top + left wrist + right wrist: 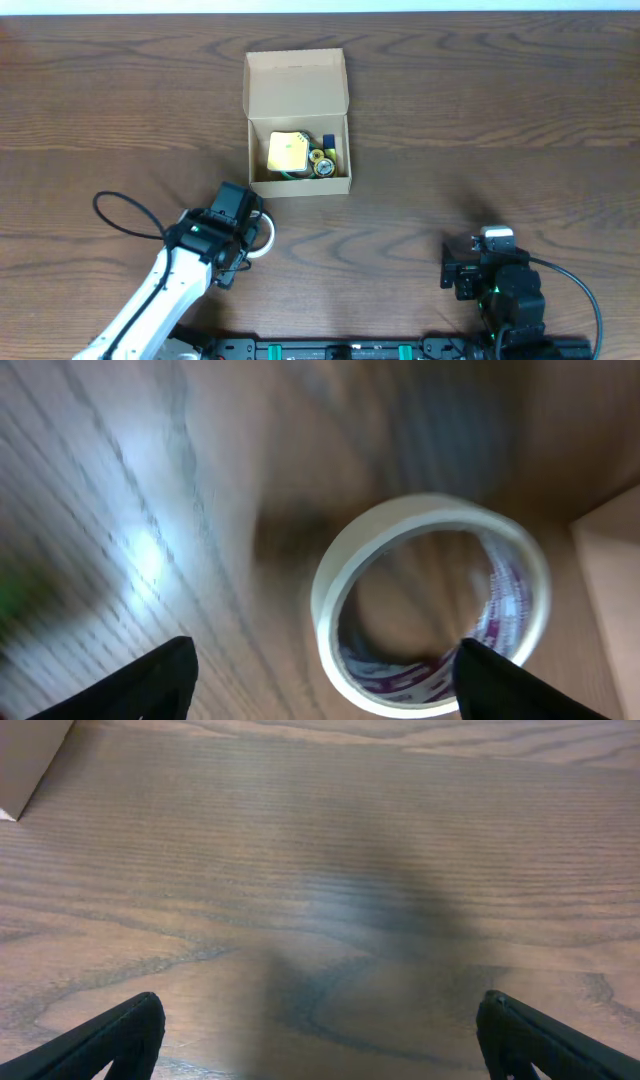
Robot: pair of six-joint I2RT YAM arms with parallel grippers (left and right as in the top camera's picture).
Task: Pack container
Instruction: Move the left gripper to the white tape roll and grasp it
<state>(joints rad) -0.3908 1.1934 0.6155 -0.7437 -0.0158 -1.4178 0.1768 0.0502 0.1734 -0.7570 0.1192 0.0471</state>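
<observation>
The tan cardboard container (297, 120) sits open at the table's upper middle, its flap lid standing back. Inside lie a yellow square pad (286, 153), a small yellow tape roll (322, 163) and a blue item (327, 141). A white tape roll (430, 603) with purple print inside lies on the table just below the box; it also shows in the overhead view (262, 238). My left gripper (325, 675) is open, its fingers wide either side of the roll's near edge, not gripping it. My right gripper (320, 1035) is open and empty over bare table at the lower right.
The container's corner shows at the right edge of the left wrist view (610, 590) and at the top left of the right wrist view (30, 765). A black cable (125, 215) loops beside the left arm.
</observation>
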